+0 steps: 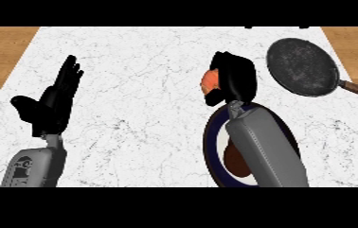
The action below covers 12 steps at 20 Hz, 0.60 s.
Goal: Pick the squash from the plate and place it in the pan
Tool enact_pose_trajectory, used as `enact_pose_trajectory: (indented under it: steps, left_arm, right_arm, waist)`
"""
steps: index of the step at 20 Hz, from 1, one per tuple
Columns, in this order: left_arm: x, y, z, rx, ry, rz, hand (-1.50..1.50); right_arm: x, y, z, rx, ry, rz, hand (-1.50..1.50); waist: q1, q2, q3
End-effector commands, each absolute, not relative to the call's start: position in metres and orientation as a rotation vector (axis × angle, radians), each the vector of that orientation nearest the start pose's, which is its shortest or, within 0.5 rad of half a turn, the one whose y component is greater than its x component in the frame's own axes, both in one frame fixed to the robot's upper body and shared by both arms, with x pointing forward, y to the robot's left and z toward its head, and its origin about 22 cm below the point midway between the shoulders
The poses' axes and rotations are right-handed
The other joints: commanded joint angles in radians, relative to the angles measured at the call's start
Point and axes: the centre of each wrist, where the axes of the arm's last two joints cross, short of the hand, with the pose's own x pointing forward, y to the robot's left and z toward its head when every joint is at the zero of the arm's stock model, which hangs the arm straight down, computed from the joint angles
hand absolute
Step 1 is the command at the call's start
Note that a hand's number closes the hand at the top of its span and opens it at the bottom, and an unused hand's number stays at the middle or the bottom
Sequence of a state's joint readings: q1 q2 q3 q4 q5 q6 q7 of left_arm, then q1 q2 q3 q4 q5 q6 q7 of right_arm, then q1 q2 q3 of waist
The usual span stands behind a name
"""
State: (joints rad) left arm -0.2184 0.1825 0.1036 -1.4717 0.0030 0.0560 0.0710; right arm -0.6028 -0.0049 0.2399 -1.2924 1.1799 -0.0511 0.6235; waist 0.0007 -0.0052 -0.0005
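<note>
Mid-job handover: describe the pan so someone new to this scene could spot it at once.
On the white marble counter, look toward the far right, past the right hand curled round the orange squash. The pan lies there, handle pointing right. It is dark grey with a brown handle, unlike the blue-rimmed white plate under the forearm.

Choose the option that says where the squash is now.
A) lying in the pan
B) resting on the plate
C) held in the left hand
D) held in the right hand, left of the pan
D: the right hand is curled round the orange squash, which shows beyond the far rim of the plate and left of the dark pan. The left hand rests open at the view's left.
</note>
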Motion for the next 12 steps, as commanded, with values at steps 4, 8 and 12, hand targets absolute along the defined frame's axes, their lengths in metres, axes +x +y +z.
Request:
enact_pose_trajectory:
  steps: [4,8,12]
  left_arm:
    - [0.298,0.265,0.047,0.218,-1.619,-0.038,0.00]
    - [0.286,0.259,0.040,0.195,-1.616,-0.054,0.00]
    - [0.309,0.267,0.055,0.200,-1.641,-0.050,0.00]
  right_arm:
    - [0.346,-0.144,0.122,-1.117,-1.472,0.532,1.50]
    - [0.372,-0.193,0.129,-1.068,-1.487,0.347,1.50]
    - [0.391,-0.264,0.123,-1.153,-1.435,0.355,1.50]
  waist:
    - [-0.007,0.005,0.001]
    - [0.009,0.008,0.001]
    - [0.008,0.014,0.001]
